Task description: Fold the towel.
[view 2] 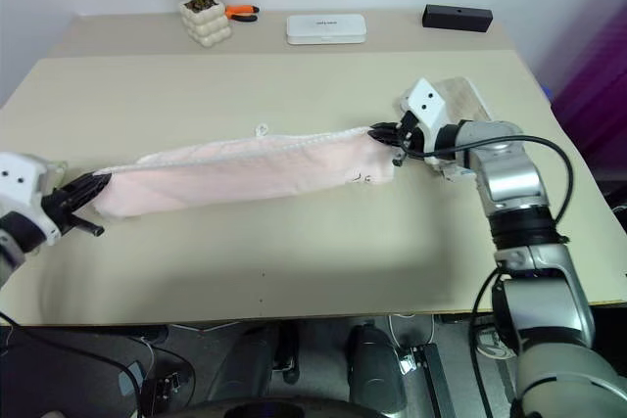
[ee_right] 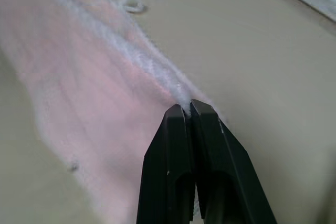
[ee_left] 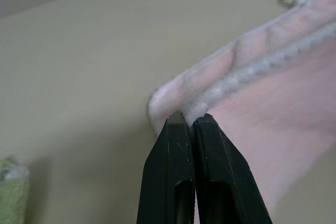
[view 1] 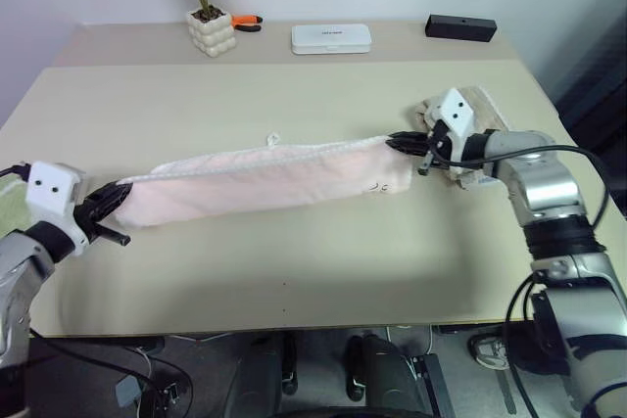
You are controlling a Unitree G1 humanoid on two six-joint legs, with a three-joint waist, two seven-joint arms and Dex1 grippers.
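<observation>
Towel (view 1: 265, 183), pale pink fluffy terry, hangs stretched over the beige surface (view 1: 294, 271), its ends clenched by left fingers (ee_left: 178, 150) and right fingers (ee_right: 207, 145); thin hem grips could slip.

Towel (view 1: 255, 183) underside: hidden; the layers below the raised top hem cannot be counted.
Embroidered motif (view 1: 375, 186): too small for its design to be read.
Towel corners: pinched inside the left gripper (ee_left: 190, 121) and right gripper (ee_right: 188, 107); the cloth between the fingers is covered.
Green cloth (ee_left: 11, 195): cut off by the picture's edge in the left wrist view.
Beige towel (view 1: 482, 105): largely covered by the right arm.
Orange-handled tool (view 1: 246, 21): partly hidden behind the plant pot (view 1: 211, 32); kind not determinable.
</observation>
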